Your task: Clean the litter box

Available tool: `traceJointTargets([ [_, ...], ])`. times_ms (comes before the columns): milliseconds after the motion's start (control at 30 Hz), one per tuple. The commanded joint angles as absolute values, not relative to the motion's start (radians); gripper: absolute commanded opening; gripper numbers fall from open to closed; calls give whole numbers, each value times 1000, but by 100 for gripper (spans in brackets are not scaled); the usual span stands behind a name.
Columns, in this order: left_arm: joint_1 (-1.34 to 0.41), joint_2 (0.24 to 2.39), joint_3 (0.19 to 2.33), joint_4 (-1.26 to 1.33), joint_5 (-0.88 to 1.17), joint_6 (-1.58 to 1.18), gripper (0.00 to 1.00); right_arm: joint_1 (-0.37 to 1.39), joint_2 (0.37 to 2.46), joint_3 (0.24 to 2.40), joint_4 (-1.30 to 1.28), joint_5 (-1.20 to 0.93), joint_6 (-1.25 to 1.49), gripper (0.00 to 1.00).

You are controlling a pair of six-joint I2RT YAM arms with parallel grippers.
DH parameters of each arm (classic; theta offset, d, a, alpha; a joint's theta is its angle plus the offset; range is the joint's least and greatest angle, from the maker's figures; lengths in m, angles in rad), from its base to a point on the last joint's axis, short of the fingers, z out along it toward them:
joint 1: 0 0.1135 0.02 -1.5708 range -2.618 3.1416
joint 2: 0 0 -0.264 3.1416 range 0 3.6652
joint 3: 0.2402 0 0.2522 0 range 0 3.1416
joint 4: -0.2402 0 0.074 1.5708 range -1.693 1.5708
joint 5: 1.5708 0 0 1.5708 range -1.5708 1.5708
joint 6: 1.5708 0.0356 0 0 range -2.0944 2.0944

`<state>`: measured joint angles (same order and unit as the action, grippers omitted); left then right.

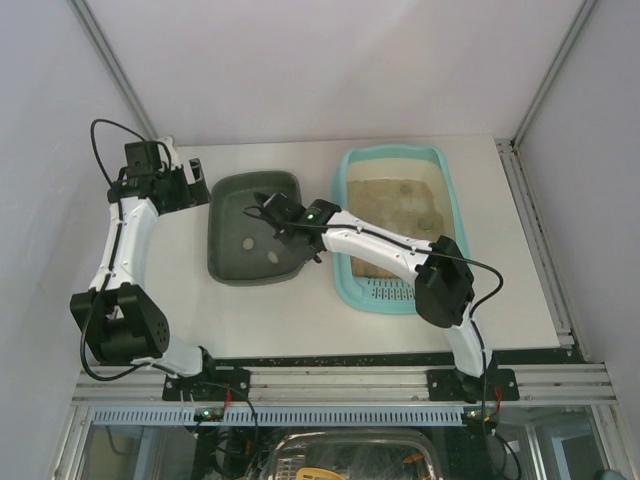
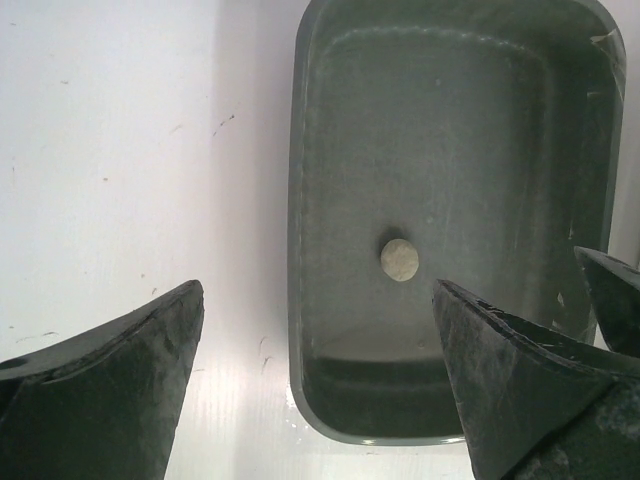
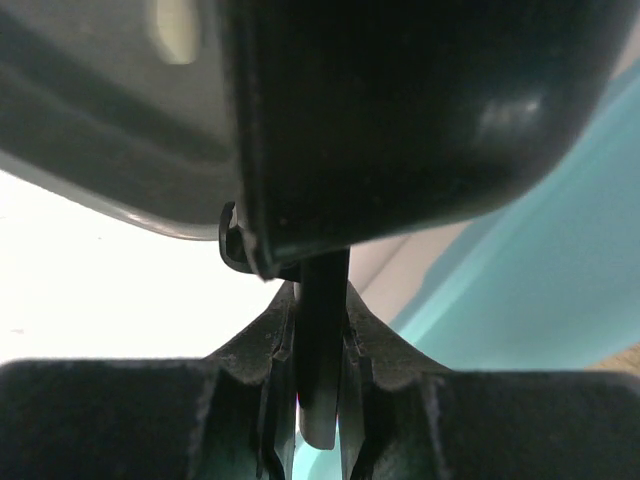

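Observation:
The turquoise litter box (image 1: 447, 190) lies right of centre, with tan litter (image 1: 395, 215) inside and a slotted grille (image 1: 385, 293) at its near end. My right gripper (image 1: 275, 218) reaches left over a dark grey-green tray (image 1: 225, 262). It is shut on the thin handle (image 3: 322, 330) of a black scoop (image 3: 400, 110). The scoop hangs over that tray's right part. Two pale clumps (image 1: 249, 243) lie on the tray floor. My left gripper (image 1: 192, 186) stands open at the tray's far left end, holding nothing. Its fingers (image 2: 120, 380) are above the table, just left of the tray.
The left wrist view shows one pale clump (image 2: 400, 260) on the grey tray's floor (image 2: 450, 150) and white table (image 2: 130, 150) to its left. A corner of the turquoise box (image 3: 540, 280) shows in the right wrist view. Metal frame rails (image 1: 540, 230) border the table.

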<state>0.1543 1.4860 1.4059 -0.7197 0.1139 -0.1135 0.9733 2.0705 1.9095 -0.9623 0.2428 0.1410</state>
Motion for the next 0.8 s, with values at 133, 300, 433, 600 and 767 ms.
traceJointTargets([
  [133,161,1436,1392,-688,199,-126,100,1016,2066,1997,-1014,515,144,0],
  [300,137,1433,1415,-678,215,-174,100,947,1914,2020,-1036,312,245,0],
  [433,42,1421,1468,-695,137,-197,100,881,1730,1864,-1026,207,319,0],
  [600,-177,1361,1545,-688,-45,-111,100,750,1454,1520,-1011,131,394,0],
  [767,-219,1413,1552,-679,25,-171,100,519,1246,1173,-929,3,431,0],
])
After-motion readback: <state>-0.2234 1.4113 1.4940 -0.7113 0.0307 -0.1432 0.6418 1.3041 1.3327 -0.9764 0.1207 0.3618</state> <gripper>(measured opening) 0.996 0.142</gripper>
